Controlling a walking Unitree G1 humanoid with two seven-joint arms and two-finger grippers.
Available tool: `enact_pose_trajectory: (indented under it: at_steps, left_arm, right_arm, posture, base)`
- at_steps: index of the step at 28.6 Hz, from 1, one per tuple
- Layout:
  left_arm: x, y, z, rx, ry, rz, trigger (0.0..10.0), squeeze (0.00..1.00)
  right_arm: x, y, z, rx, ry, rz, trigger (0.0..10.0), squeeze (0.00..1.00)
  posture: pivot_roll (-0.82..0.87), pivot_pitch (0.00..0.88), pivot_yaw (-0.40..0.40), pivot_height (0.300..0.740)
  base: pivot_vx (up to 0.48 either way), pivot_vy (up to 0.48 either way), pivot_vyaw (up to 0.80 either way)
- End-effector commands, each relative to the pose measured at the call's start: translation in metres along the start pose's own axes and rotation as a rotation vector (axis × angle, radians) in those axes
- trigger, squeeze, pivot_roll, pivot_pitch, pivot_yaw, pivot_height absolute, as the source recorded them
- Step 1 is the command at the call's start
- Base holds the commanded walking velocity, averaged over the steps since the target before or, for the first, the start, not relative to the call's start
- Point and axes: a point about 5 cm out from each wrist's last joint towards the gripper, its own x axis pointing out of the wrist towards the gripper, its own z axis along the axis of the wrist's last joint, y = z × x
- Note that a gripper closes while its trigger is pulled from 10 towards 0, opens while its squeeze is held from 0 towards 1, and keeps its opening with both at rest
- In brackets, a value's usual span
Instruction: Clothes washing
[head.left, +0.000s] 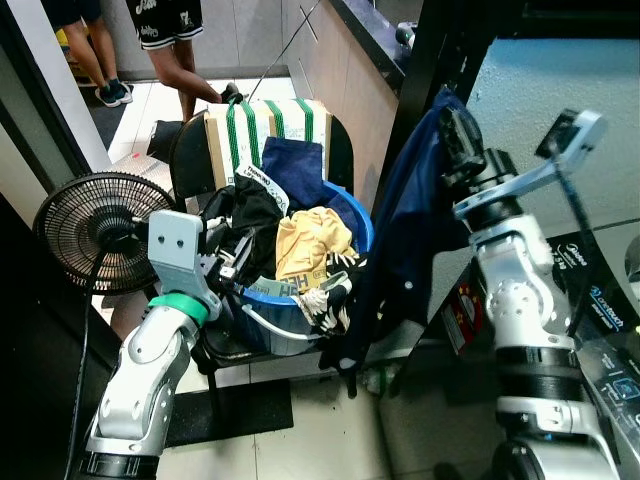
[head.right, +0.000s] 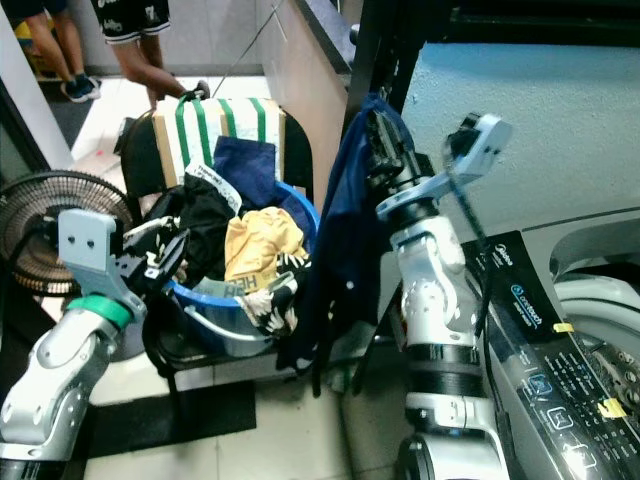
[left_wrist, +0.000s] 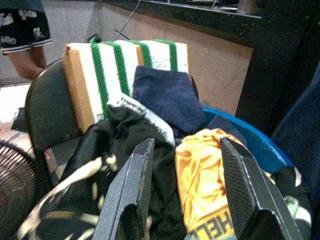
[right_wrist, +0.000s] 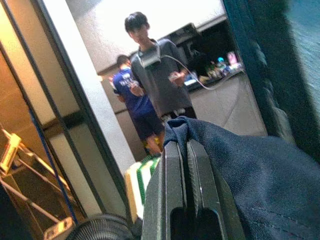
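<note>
While the washing machine fills the robot's right side, the right gripper is raised beside it, pinching a navy garment that hangs free above the floor. Left gripper, fingers spread wide, hovers over the heaped blue basket on the chair.

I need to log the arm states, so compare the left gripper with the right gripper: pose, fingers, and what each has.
The left gripper sits low over the blue basket with its fingers spread and nothing between them; the right gripper is raised high, fingers pressed together on the navy garment. The left points at the yellow shirt; the right lets its garment hang beside the basket. Both have two long black fingers.
</note>
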Motion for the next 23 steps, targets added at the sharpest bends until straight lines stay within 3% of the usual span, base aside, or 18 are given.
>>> enact_pose_trajectory:
  at_steps: [1,7,14,23]
  left_arm:
    - [0.002,-0.003,0.003,0.007,-0.015,-0.013,10.0,0.0]
    - [0.004,-0.01,0.006,0.012,-0.026,-0.054,10.0,0.0]
    - [0.006,-0.012,0.008,0.011,-0.03,-0.064,10.0,0.0]
    - [0.006,-0.011,0.009,0.008,-0.03,-0.061,10.0,0.0]
  right_arm:
    - [-0.002,-0.001,0.012,-0.022,-0.066,-0.019,10.0,0.0]
    - [0.005,-0.009,0.035,0.098,-0.186,-0.066,10.0,0.0]
    - [0.008,-0.021,0.053,0.134,-0.262,-0.101,10.0,0.0]
    - [0.013,-0.02,0.066,0.141,-0.308,-0.103,10.0,0.0]
  posture:
    - [0.08,0.017,0.004,0.74]
    - [0.08,0.014,0.004,0.74]
    - [0.08,0.012,0.009,0.74]
    - [0.08,0.019,0.007,0.74]
  base:
    - [0.0,0.0,-0.8]
    - [0.0,0.0,-0.8]
    - [0.0,0.0,-0.8]
    - [0.0,0.0,-0.8]
